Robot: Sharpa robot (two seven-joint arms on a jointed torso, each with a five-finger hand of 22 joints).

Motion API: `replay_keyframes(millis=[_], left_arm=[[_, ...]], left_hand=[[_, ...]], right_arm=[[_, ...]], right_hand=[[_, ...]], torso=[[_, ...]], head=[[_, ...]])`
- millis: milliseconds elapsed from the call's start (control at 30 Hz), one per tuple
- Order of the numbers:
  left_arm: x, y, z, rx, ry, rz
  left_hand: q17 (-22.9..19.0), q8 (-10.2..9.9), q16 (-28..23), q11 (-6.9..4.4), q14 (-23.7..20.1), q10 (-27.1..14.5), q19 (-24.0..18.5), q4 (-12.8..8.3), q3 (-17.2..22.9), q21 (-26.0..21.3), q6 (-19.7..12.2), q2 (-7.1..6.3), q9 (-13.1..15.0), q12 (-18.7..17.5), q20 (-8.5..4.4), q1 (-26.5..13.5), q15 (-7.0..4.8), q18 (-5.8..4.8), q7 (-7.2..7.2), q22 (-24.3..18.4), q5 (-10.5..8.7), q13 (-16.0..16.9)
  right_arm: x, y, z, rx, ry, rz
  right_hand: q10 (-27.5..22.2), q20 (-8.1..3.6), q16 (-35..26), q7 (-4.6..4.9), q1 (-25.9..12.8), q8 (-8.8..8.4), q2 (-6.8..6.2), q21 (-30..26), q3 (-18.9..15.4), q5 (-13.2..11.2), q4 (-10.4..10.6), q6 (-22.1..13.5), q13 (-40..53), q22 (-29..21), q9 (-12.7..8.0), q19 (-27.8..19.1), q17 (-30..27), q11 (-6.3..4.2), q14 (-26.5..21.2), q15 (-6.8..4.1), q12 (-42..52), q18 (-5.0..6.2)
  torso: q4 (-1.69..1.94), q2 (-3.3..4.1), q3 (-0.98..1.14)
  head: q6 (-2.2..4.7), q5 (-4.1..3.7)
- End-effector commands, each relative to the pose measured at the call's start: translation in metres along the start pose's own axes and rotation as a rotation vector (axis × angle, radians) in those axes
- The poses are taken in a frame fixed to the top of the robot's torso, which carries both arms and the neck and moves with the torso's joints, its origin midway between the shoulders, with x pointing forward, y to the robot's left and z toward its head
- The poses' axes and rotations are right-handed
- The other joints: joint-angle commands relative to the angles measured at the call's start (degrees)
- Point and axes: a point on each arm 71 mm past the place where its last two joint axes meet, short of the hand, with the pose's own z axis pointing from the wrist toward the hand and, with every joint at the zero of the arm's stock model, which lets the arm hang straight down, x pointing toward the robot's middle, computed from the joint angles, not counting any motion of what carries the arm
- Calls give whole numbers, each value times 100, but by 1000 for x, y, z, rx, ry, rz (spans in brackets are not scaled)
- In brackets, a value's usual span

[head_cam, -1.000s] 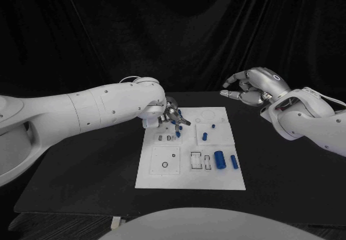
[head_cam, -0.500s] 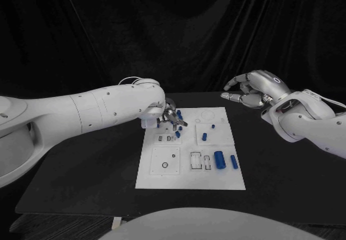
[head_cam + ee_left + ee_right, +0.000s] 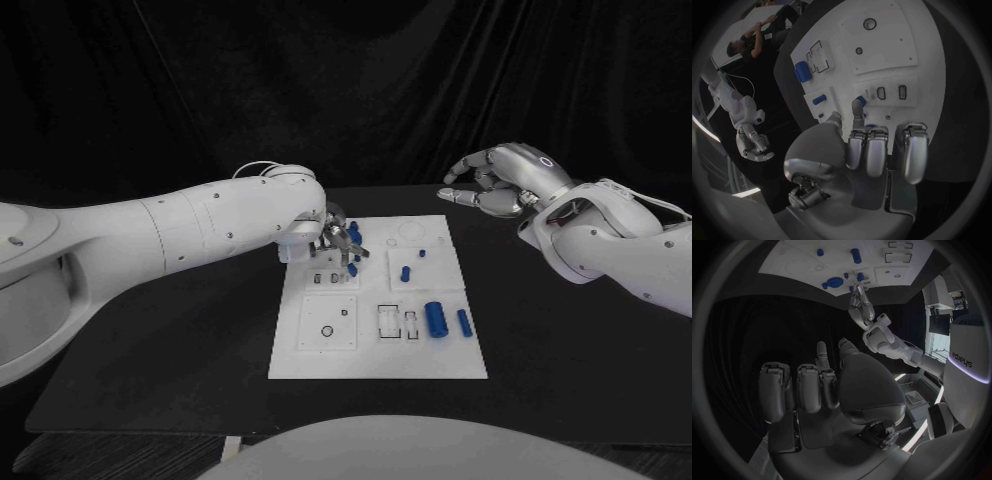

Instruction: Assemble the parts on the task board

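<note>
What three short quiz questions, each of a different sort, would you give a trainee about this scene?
1. True or false: the silver right hand rests on the flat white task board.
2. Which hand reaches over the board? A) the silver left hand B) the right hand C) both
3. Fill in: in the head view, the thick blue cylinder lies on the board's ___ half.
Key: 1 false, it is off the board; 2 A; 3 right.
</note>
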Motion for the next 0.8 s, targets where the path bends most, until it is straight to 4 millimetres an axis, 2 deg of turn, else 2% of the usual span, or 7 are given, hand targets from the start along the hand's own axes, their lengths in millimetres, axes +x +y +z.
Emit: replay_keyframes(millis=[33, 100, 333, 567, 733, 800], left_arm=[[4, 1, 4, -1, 17, 4], [6, 3, 5, -4, 20, 2], [7, 7, 7, -12, 23, -5], [9, 9, 9, -17, 30, -5], [9, 9, 10, -19, 30, -7], [9, 9, 11, -19, 30, -8]], left_hand=[[1507, -94, 15, 30, 596, 607, -40, -18, 25, -51, -22, 12, -27, -4, -8, -65, 17, -70, 20, 1050, -26, 1505], [1507, -227, 15, 49, 596, 607, -60, -23, 35, -70, -12, 15, -71, -4, 8, -85, 35, -64, 42, 1037, -29, 1505], [1507, -281, 15, 54, 596, 607, -43, -33, 43, -62, 53, 14, -84, -4, 18, -93, 42, -69, 41, 1050, -32, 1505], [1507, -286, 15, 28, 596, 607, -31, -71, 66, -61, 276, 6, -9, -4, 19, -101, 30, -69, -4, 1059, -26, 1505], [1507, -290, 15, 23, 596, 607, -61, -77, 69, -84, 288, 2, 9, -4, 17, -103, 26, -60, -7, 1039, -24, 1505], [1507, -375, 15, 27, 596, 607, -79, -88, 81, -102, 231, 4, 13, -4, 13, -108, 24, -54, 6, 1027, -12, 1505]], right_arm=[[2, -2, 0, 22, 15, 1], [2, -2, 0, 24, 17, 2], [3, -2, 0, 26, 22, 1], [4, -2, 1, 30, 29, 2], [4, -3, 1, 33, 33, 2], [4, -3, 1, 35, 35, 2]], right_hand=[[600, 40, -6, -5, 32, 25, -5, -20, -2, 19, -17, 27, 1508, 1328, 5, 378, 211, 52, 374, 48, 20, 0], [600, 40, -6, -5, 32, 25, -5, -20, -2, 19, -17, 27, 1508, 1328, 5, 378, 211, 52, 374, 48, 20, 0], [600, 42, -5, -4, 31, 25, -5, -16, -4, 20, -16, 29, 1508, 1329, 5, 379, 213, 53, 374, 50, 20, 0], [600, 43, -6, -3, 28, 25, -4, -17, -6, 20, -15, 31, 1508, 1329, 5, 379, 210, 54, 374, 52, 20, 0], [600, 46, -5, -2, 28, 24, -4, -13, -8, 21, -16, 33, 1508, 1330, 4, 381, 211, 55, 374, 54, 20, -1], [600, 46, -5, -2, 28, 24, -4, -13, -8, 21, -16, 33, 1508, 1330, 4, 381, 211, 55, 374, 54, 20, -1]], torso=[[1, -18, -6], [3, -22, -10], [1, -23, -20], [9, -27, -18], [11, -39, -22], [13, -45, -22]], head=[[0, -15], [0, -17], [0, 27], [0, 6], [0, -1], [0, -6]])
